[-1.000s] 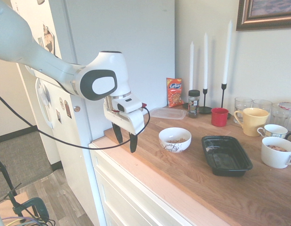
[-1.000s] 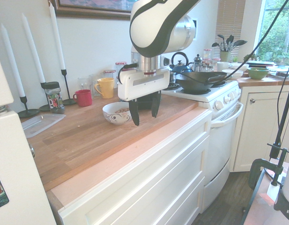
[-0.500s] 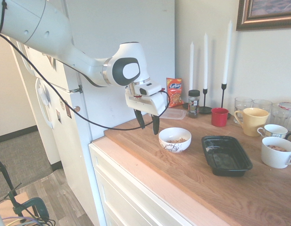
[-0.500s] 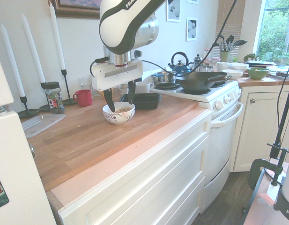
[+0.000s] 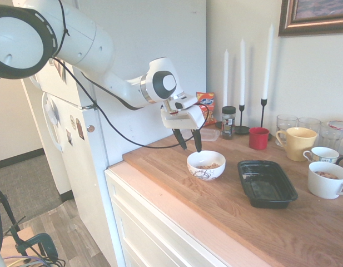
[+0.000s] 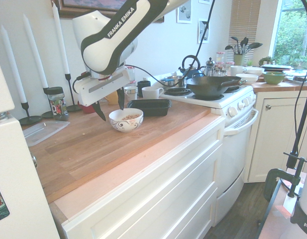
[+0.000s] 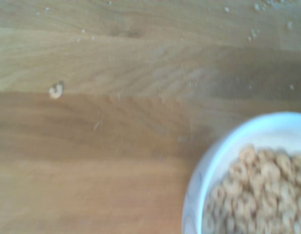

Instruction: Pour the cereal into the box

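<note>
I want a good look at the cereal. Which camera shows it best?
The wrist view: the cereal fills the bowl up close, rings distinct. Both exterior views show only a small tan patch inside it.

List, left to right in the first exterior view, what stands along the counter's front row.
Hand above the counter → white bowl of cereal → black box → white mug.

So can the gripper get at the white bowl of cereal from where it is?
Probably yes: the open gripper hangs just above the bowl, beside its rim, with nothing between them.
</note>
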Controlling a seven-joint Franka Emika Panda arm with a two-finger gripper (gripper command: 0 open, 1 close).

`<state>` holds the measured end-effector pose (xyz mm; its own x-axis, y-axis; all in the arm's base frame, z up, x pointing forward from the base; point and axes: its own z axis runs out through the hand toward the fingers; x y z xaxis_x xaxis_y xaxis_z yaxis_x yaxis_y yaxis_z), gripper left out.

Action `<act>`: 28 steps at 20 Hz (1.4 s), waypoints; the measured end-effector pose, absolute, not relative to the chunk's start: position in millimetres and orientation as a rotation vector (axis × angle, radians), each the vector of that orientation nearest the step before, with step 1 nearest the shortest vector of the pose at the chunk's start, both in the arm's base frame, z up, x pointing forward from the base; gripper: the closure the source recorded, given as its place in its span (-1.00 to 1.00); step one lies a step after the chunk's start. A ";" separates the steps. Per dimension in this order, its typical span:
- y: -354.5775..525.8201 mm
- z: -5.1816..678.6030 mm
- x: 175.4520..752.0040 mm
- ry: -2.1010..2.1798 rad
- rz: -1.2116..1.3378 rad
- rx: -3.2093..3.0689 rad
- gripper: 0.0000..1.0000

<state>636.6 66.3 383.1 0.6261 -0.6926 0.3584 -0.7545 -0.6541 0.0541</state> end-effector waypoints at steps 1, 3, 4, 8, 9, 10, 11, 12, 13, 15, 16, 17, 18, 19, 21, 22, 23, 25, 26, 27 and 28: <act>65.9 376.3 640.9 -1.185 0.474 2.625 -1.00; 63.3 363.3 647.5 -1.168 0.488 2.589 -1.00; 62.0 356.7 650.0 -1.160 0.489 2.578 -1.00; 56.3 335.5 658.4 -1.141 0.481 2.547 -1.00; 54.4 331.9 660.4 -1.138 0.478 2.539 -1.00; 52.4 328.5 662.0 -1.131 0.476 2.529 1.00; 50.8 325.2 663.1 -1.125 0.471 2.520 1.00; 50.2 321.7 663.9 -1.120 0.463 2.514 1.00; 49.9 320.6 665.0 -1.116 0.461 2.508 1.00; 49.8 319.8 666.2 -1.115 0.455 2.501 1.00; 49.7 319.6 666.4 -1.115 0.453 2.499 1.00; 49.0 319.3 666.4 -1.116 0.452 2.498 1.00; 48.8 318.8 666.4 -1.116 0.451 2.497 1.00; 48.1 317.8 666.4 -1.116 0.449 2.496 1.00; 48.5 315.3 666.4 -1.113 0.445 2.495 1.00; 49.9 314.5 666.2 -1.110 0.444 2.497 1.00; 51.6 313.6 665.8 -1.106 0.443 2.498 1.00; 53.8 312.2 664.8 -1.102 0.441 2.499 1.00; 54.7 311.2 664.1 -1.101 0.439 2.499 1.00; 55.2 310.4 663.6 -1.102 0.439 2.498 1.00; 55.8 309.5 663.0 -1.103 0.439 2.496 1.00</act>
<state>663.0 55.8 309.5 0.6440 -0.6367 0.4241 -0.7540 -0.6221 0.2111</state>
